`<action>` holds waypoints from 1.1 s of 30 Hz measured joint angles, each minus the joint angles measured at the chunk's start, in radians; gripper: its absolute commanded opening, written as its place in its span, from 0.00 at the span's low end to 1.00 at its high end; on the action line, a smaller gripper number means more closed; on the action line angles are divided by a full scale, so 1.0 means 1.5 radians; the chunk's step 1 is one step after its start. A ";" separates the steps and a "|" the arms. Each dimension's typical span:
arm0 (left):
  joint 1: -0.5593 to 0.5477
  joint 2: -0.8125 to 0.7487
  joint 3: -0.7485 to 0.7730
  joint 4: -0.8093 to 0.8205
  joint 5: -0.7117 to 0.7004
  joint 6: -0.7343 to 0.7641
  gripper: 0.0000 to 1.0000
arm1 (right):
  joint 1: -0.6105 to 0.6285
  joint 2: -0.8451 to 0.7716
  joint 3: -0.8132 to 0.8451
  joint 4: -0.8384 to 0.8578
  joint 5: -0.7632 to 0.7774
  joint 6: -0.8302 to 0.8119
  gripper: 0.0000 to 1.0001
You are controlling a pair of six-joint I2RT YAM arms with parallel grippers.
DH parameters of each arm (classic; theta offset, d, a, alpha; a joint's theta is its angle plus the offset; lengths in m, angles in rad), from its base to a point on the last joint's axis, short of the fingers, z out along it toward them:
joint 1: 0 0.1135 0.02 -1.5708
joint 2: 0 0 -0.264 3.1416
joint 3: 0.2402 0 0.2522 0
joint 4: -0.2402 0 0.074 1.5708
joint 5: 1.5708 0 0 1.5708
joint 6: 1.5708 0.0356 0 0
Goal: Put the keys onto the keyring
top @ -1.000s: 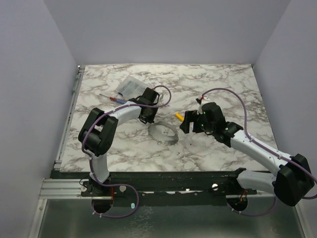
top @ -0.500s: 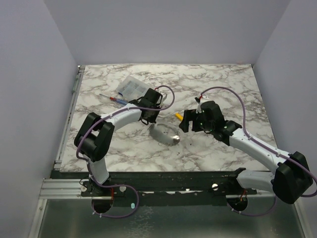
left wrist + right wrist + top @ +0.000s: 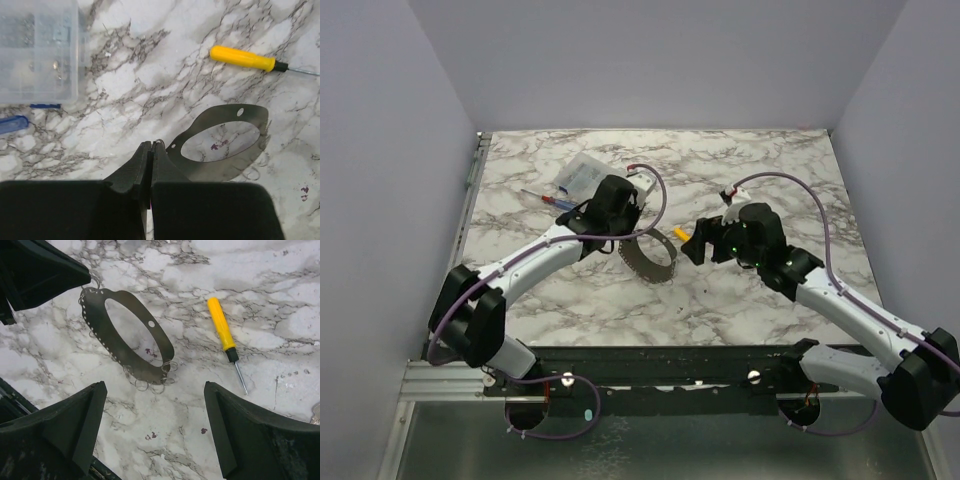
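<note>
The keyring (image 3: 646, 269) is a thin grey metal band bent into a big loop, with several small wire rings along its edge. It shows in the left wrist view (image 3: 226, 173) and the right wrist view (image 3: 123, 359). My left gripper (image 3: 620, 237) is shut on the band's near end (image 3: 151, 145) and holds it tilted over the marble. My right gripper (image 3: 697, 244) is open and empty, hovering just right of the loop, with the small rings showing between its fingers (image 3: 154, 385). No green-headed key shows in any view.
A yellow-handled screwdriver (image 3: 680, 234) lies between the grippers, also in the left wrist view (image 3: 242, 57) and the right wrist view (image 3: 220, 330). A clear compartment box (image 3: 582, 175) and a red-and-blue screwdriver (image 3: 544, 198) lie at the back left.
My left arm has swung out and kept its hold on the band, which went from lying flat to tilted and raised. My right gripper has moved slightly up.
</note>
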 measured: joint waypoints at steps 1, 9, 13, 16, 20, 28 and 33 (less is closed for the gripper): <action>0.000 -0.015 -0.002 0.006 0.000 0.004 0.00 | 0.000 -0.006 0.000 0.004 -0.005 -0.003 0.89; -0.030 -0.105 -0.010 0.035 0.001 0.045 0.00 | 0.000 -0.037 0.006 0.024 -0.041 -0.030 0.89; -0.061 -0.129 -0.010 0.037 0.000 0.070 0.00 | 0.000 -0.057 0.019 0.036 -0.075 -0.047 0.87; -0.074 -0.145 -0.010 0.036 0.000 0.087 0.00 | 0.000 -0.086 0.019 0.059 -0.112 -0.067 0.83; -0.076 -0.171 -0.010 0.033 0.007 0.100 0.00 | 0.000 -0.136 -0.010 0.137 -0.176 -0.100 0.81; -0.075 -0.237 -0.021 0.029 0.108 0.108 0.00 | 0.000 -0.196 -0.128 0.316 -0.301 -0.165 0.75; -0.075 -0.272 -0.042 0.026 0.182 0.110 0.00 | 0.000 -0.177 -0.159 0.416 -0.364 -0.200 0.74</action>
